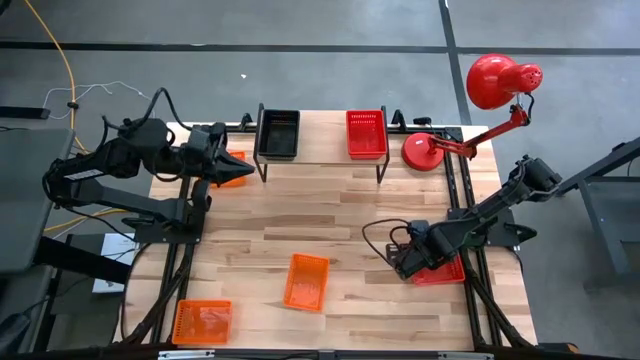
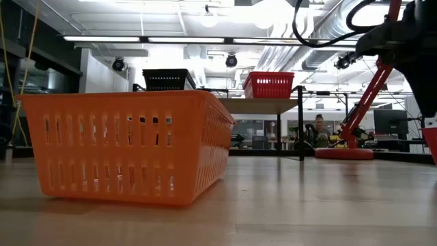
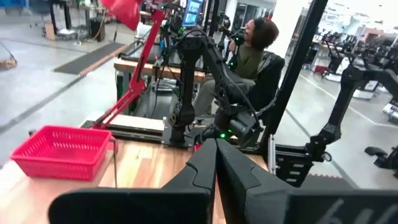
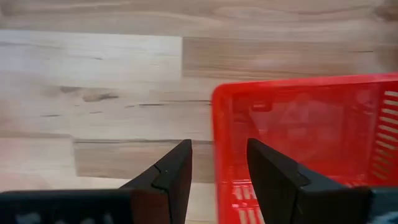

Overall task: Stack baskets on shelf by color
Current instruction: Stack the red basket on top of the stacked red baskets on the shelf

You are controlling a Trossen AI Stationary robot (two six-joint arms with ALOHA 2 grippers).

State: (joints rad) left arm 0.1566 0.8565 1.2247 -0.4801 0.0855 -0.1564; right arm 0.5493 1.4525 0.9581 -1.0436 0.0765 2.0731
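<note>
We go left to right in the high view. Left gripper [image 1: 228, 166] sits at the table's far-left edge, just left of the shelf [image 1: 320, 158], with an orange basket [image 1: 234, 170] under its tip; its fingers [image 3: 214, 168] are pressed together, and they do not pinch the basket. Near-left corner: an orange mesh basket [image 1: 202, 322], long axis across the table, open top up. Toward the middle, another orange mesh basket [image 1: 306, 281], long axis running near to far, slightly tilted; in the low view it fills the left foreground [image 2: 130, 147], walls of slotted plastic grid. On the light-wood plank shelf with thin black legs: a black basket [image 1: 277, 134] at its left end and a red basket [image 1: 366, 133] to the right, both with long axes near to far, upright. Beside the shelf's right end stands a red desk lamp [image 1: 490, 90] with round base. Right gripper [image 1: 412, 262] is low at the table's right edge, fingers [image 4: 168, 177] apart, straddling the wall of a red mesh basket [image 4: 305, 137]: one finger outside, one inside. A person [image 3: 252, 50] sits beyond the table.
</note>
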